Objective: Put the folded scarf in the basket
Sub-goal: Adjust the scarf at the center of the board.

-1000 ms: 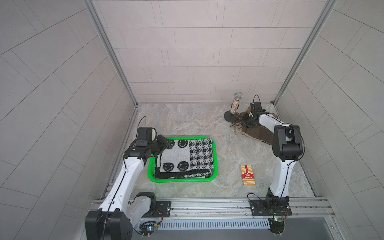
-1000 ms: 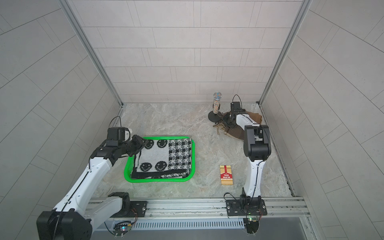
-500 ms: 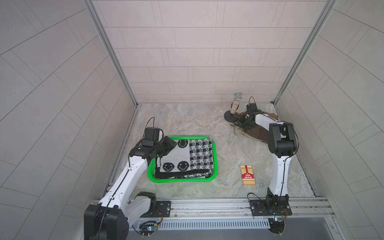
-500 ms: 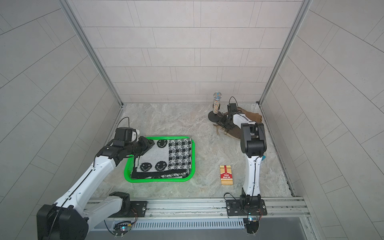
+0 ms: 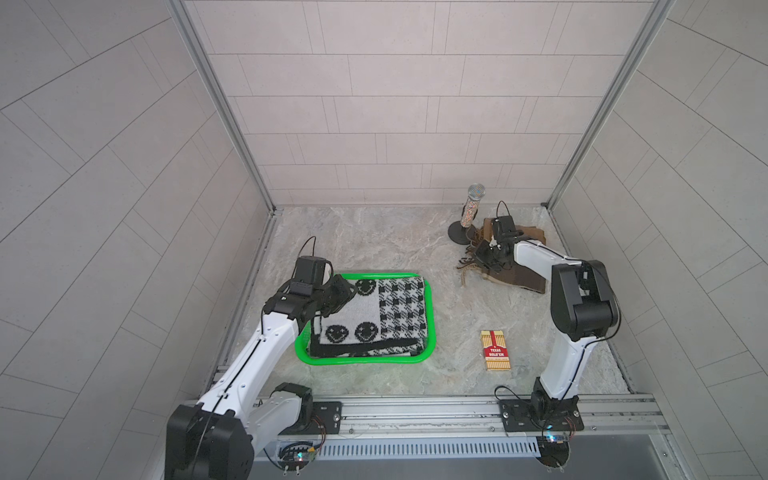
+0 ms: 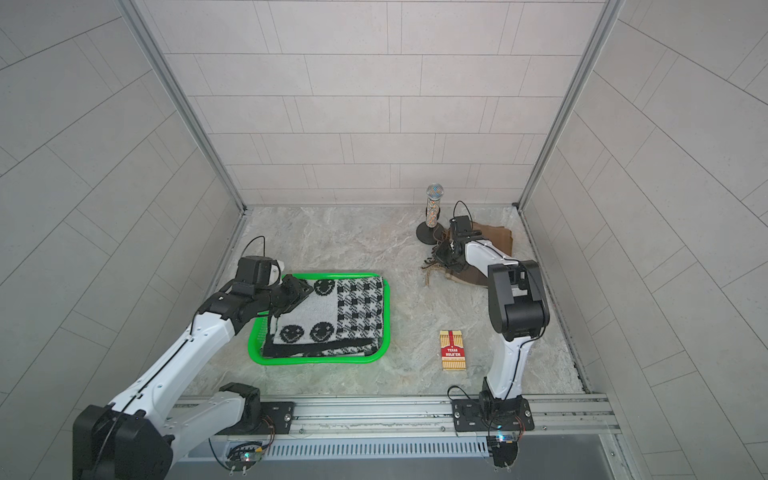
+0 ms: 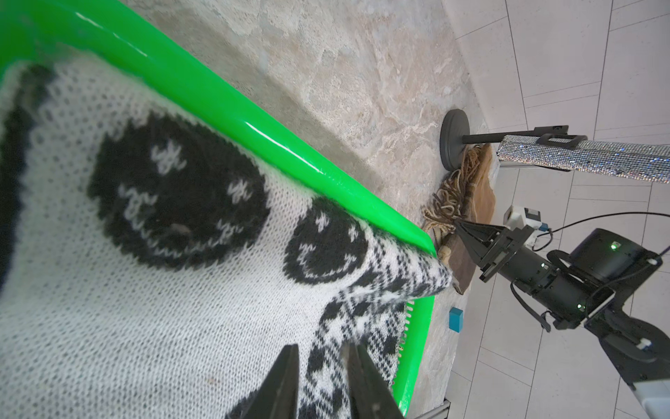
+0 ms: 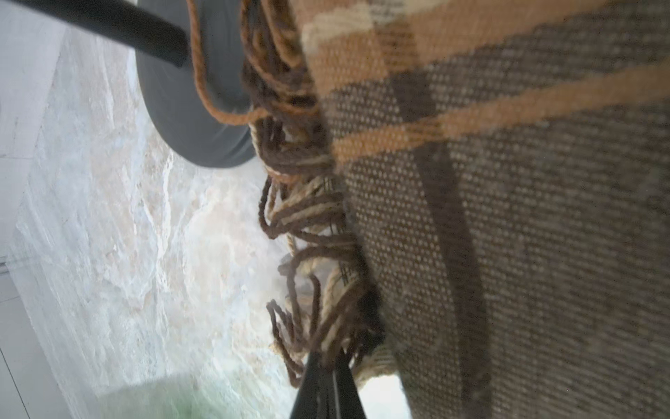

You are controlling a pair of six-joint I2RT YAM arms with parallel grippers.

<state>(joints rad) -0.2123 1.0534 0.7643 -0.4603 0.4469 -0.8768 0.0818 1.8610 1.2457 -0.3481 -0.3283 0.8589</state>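
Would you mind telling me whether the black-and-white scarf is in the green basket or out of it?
In it: in both top views the black-and-white scarf lies folded inside the basket rim, none on the table.

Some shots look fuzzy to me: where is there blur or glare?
In both top views, sharp and evenly lit; in the left wrist view, glare streaks on the basket rim, black-and-white scarf soft nearest the lens; in the right wrist view, brown scarf and right claw blurred.
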